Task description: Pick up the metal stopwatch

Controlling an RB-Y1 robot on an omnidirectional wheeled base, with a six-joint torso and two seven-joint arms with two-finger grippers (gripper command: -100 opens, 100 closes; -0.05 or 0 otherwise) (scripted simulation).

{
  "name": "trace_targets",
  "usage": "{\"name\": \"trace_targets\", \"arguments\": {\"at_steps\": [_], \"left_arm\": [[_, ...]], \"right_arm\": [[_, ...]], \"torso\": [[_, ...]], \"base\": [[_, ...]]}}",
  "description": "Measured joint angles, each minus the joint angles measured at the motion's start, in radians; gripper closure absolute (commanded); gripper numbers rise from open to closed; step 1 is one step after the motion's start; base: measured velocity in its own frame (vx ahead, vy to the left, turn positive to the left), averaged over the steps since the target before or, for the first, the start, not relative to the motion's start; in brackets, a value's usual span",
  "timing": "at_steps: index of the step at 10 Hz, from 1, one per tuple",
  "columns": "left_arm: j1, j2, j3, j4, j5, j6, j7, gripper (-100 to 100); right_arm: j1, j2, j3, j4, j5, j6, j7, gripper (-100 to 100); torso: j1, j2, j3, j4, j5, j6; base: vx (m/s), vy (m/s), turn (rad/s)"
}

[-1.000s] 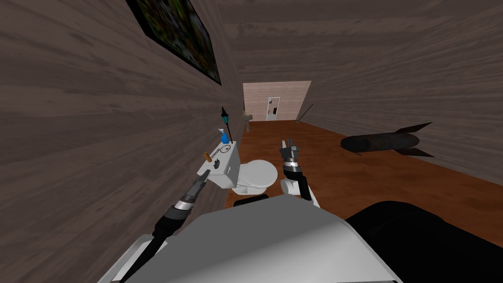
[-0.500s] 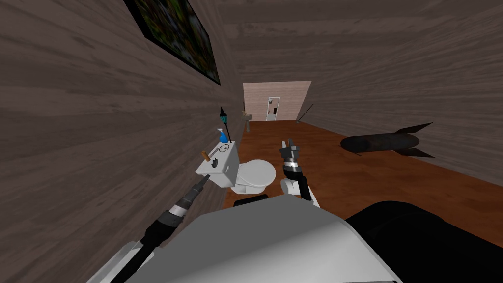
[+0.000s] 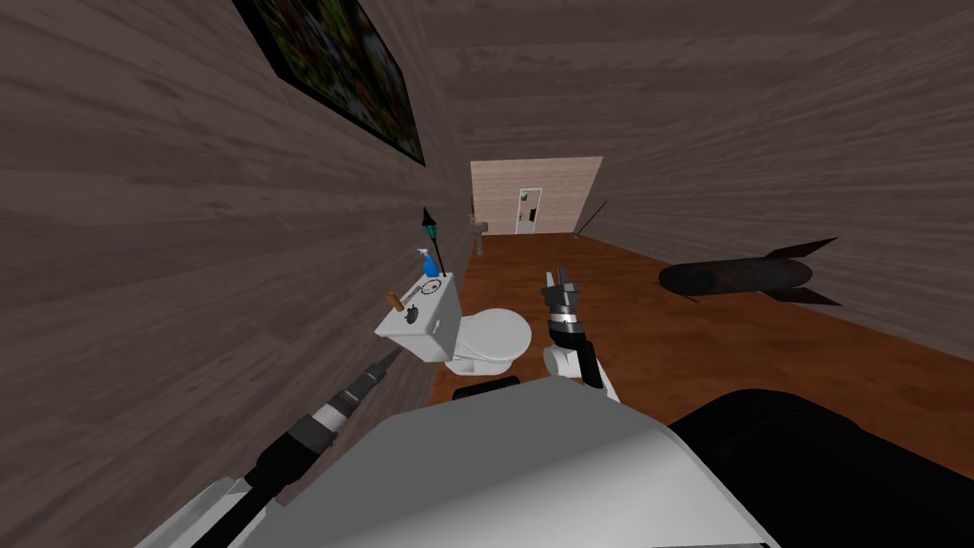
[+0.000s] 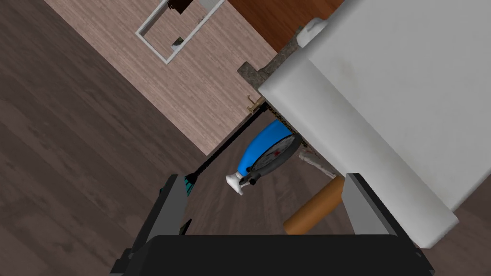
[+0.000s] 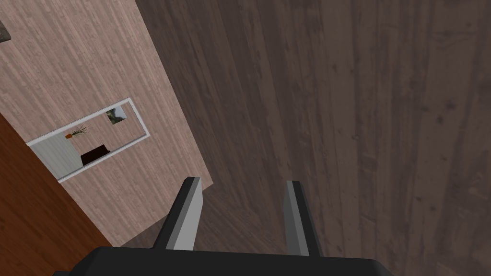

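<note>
**Room.** Narrow, walled in dark grey-brown planks (image 3: 190, 238), with a reddish-brown wood floor (image 3: 590, 285) and a pale end wall far beyond the tank. One dark framed picture (image 3: 342, 67) on the plank wall above the tank. One dark torpedo-shaped body with tail fins (image 3: 737, 276) on the floor, well apart from the tank on the bowl's side.

**Surface.** Flat lid of one white toilet tank (image 4: 383, 96), set against the plank wall. One round white bowl (image 3: 495, 335) just beside it.

**Task item.** One round stopwatch with dark metal rim (image 4: 274, 154), pale grey dial with a red mark, dark crown and loop at one edge.
- Sits on the tank lid toward the end near the left gripper, beside the brown cylinder.
- Flat or leaning: cannot tell.
- Untouched, ahead of the spread fingers.

**Also on the tank lid.**
- One blue spray bottle with white nozzle (image 4: 263, 143) at the far end, well beyond the stopwatch.
- One short brown cylinder (image 4: 311, 211) at the near end, closest to the left gripper.

**Beyond the tank's far end.** One thin black pole with a teal end (image 4: 225, 143), by the wall.

**Grippers, two.**
- Left gripper (image 4: 263, 179): just short of the tank's near end, fingers spread wide, nothing between them.
- Right gripper (image 3: 559, 282): raised over the floor on the bowl's side of the tank, well apart from the lid, fingers parted by a narrower gap, holding nothing.
</note>
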Motion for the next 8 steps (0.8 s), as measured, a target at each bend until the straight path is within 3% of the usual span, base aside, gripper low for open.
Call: {"name": "trace_targets", "arguments": {"at_steps": [3,8], "left_arm": [[0.006,0.095,0.001,0.042,-0.003,0.031,0.017,-100],[0.065,0.244,0.035,0.077,0.002,0.063,0.036,-100]], "right_arm": [[0.000,0.000,0.000,0.000,0.000,0.000,0.000,0],[0.000,0.000,0.000,0.000,0.000,0.000,0.000,0]], "torso": [[0.000,0.000,0.000,0.000,0.000,0.000],[0.000,-0.001,0.000,0.000,0.000,0.000]], "base": [[-0.014,-0.050,-0.002],[-0.012,-0.053,-0.011]]}}
